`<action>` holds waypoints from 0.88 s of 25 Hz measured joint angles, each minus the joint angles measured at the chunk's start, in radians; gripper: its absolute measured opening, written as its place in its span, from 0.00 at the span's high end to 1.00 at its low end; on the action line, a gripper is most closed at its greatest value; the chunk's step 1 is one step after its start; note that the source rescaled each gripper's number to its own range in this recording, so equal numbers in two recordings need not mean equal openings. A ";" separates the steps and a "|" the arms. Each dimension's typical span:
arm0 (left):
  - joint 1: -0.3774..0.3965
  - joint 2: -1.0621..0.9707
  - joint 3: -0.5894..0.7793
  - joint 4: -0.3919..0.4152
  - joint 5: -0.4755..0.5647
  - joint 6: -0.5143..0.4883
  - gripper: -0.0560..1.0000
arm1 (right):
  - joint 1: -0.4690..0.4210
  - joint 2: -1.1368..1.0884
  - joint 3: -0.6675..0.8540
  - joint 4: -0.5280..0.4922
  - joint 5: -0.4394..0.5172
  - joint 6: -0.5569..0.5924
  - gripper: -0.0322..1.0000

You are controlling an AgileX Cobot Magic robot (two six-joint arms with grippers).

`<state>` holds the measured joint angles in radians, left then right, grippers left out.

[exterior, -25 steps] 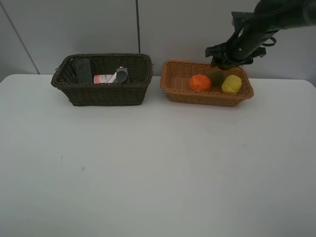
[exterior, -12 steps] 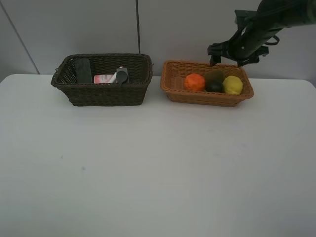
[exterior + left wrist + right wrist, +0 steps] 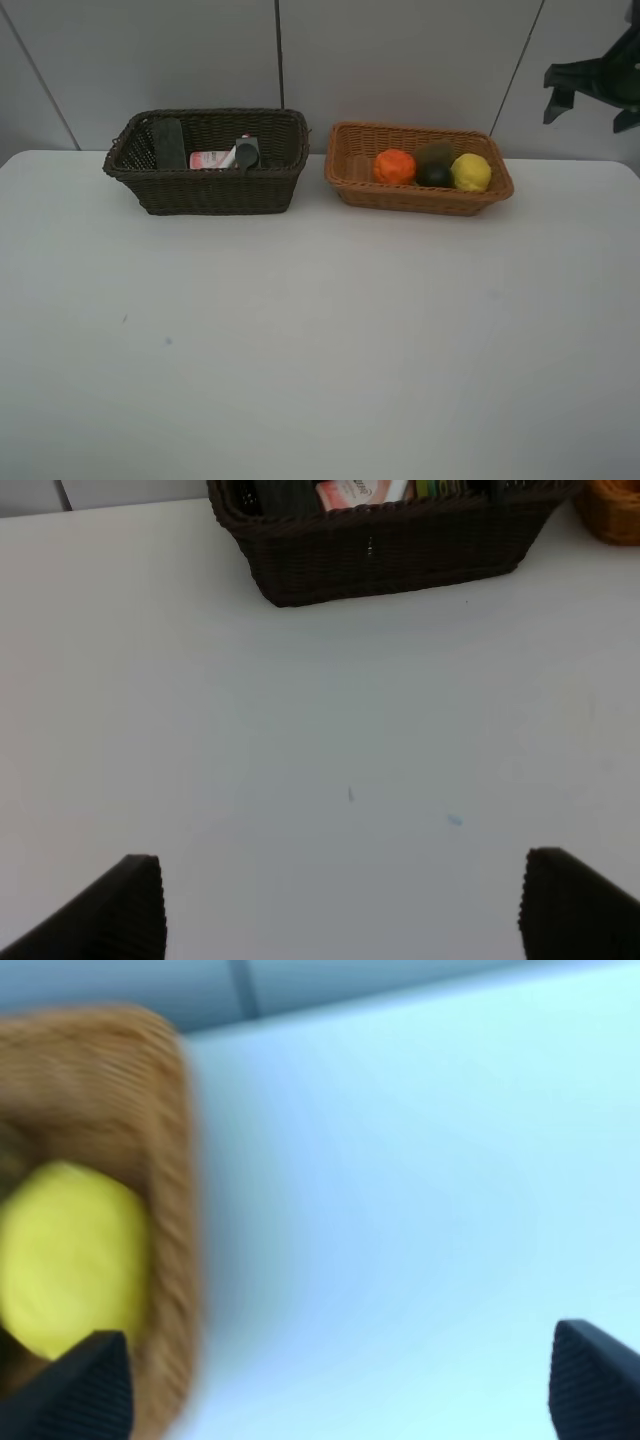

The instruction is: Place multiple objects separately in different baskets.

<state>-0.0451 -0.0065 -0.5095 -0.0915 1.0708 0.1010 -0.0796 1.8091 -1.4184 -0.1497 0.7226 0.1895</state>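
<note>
Pulling away right from tan basket (image 3: 355, 168), right fingers (image 3: 592, 92) released, left fingers (image 3: 560, 900) released too; fruit (image 3: 433, 165) resting inside, surface (image 3: 320, 330) showing nothing left.

The deeper wicker basket (image 3: 207, 160) is dark brown; the shallower one (image 3: 418, 167) is light orange-tan weave. In it lie a bright orange (image 3: 394, 166), a yellow lemon (image 3: 470, 172) and a dark green-topped mangosteen (image 3: 434, 174). The table (image 3: 320, 340) is plain white.

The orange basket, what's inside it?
The light basket holds an orange, a lemon and two dark fruits between them. Anything beneath them is hidden.
</note>
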 joint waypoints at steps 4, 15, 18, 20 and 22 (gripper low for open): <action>0.000 0.000 0.000 0.000 0.000 0.000 0.07 | -0.039 -0.196 0.226 -0.019 -0.013 0.007 0.05; 0.000 0.000 0.000 0.000 0.000 0.000 0.07 | 0.118 -0.937 0.750 0.055 0.023 0.011 0.05; 0.000 0.000 0.000 0.000 0.000 0.000 0.07 | 0.132 -1.179 0.869 0.060 0.057 0.011 0.05; 0.000 0.000 0.000 0.000 0.000 0.000 0.07 | 0.133 -1.338 0.911 0.068 0.083 0.011 0.05; 0.000 0.000 0.000 0.000 0.000 0.000 0.07 | 0.134 -1.463 0.921 0.099 0.088 0.011 0.05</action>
<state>-0.0451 -0.0065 -0.5095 -0.0915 1.0708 0.1010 0.0543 0.3465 -0.4974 -0.0508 0.8105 0.2002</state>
